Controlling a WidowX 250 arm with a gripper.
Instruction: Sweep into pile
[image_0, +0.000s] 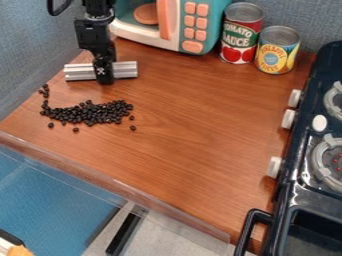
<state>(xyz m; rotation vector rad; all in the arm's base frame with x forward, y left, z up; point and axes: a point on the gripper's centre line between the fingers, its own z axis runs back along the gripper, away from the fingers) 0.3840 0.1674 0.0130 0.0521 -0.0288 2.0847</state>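
The black gripper (104, 75) hangs at the upper left of the table, closed around the middle of a silver ribbed metal bar (125, 70). The bar lies crosswise, sticking out on both sides of the gripper, just behind the beans. Small black beans (90, 113) form a wide, loose band below the bar, thickest toward its right half. A few strays trail up at the band's left end, and several single beans lie apart along its near and right edges. Bar and beans are separated by a strip of bare wood.
A toy microwave (180, 22) stands at the back, with a tomato sauce can (241, 34) and a pineapple can (276, 50) to its right. A dark toy stove (300, 185) borders the right side. The wooden table (194, 125) ends at a clear-lipped front edge.
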